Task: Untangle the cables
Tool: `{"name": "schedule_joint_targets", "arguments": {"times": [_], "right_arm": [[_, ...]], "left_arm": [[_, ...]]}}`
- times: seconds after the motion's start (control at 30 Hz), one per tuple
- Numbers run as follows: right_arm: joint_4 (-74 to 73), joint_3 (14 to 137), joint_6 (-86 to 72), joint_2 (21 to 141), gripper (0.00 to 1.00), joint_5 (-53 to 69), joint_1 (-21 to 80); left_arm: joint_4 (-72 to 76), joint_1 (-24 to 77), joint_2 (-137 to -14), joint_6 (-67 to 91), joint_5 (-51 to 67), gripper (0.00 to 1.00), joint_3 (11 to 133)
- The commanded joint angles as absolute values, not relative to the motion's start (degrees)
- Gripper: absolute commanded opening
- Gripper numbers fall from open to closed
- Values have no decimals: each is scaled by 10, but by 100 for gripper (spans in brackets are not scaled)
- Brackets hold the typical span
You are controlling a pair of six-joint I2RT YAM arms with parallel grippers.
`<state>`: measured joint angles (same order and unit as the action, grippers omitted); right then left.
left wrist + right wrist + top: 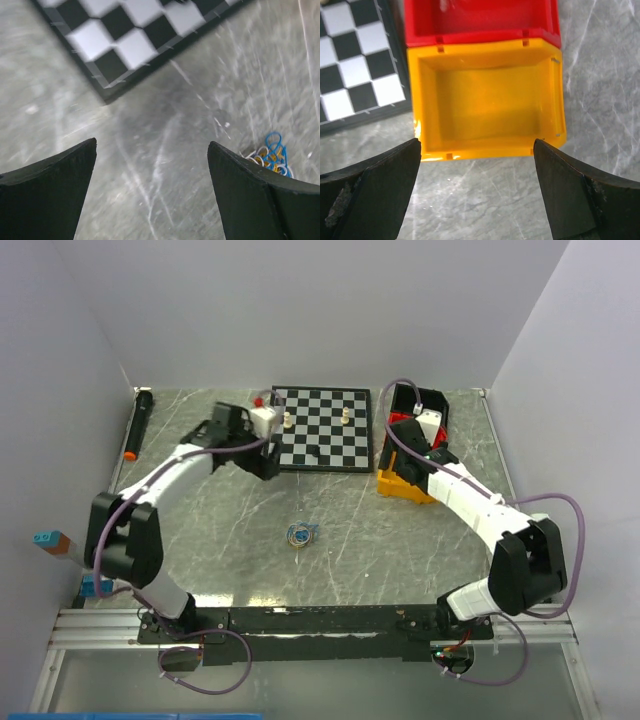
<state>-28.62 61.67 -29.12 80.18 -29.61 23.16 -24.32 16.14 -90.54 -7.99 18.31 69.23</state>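
Note:
The cables (300,535) are a small tangled clump of blue, orange-yellow and whitish curly wires on the grey marble table, centre front. The clump also shows in the left wrist view (270,157), partly hidden behind my right-hand finger. My left gripper (264,464) is open and empty, above the table near the chessboard's front left corner, up and left of the clump. My right gripper (403,448) is open and empty, over the near edge of the yellow bin (485,102), far right of the clump.
A chessboard (322,428) with a few pieces lies at the back centre, also in the left wrist view (130,35). A red bin (480,22) stands behind the yellow bin. A black marker (138,425) lies at the far left. Coloured blocks (50,540) sit off the table's left edge.

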Motion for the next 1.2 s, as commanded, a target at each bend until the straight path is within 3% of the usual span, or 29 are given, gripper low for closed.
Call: {"name": "schedule_joint_targets", "arguments": {"times": [0.0, 0.3, 0.63, 1.17], "right_arm": [[-319, 627, -306, 823, 100, -323, 229], [-313, 630, -310, 837, 100, -300, 176], [-342, 624, -333, 877, 99, -244, 166], [-293, 523, -414, 824, 98, -93, 207]], "left_arm": [[-239, 218, -942, -144, 144, 97, 682], [-213, 301, -985, -180, 105, 97, 656], [-135, 390, -943, -208, 31, 97, 555], [-158, 454, -872, -199, 84, 97, 534]]}}
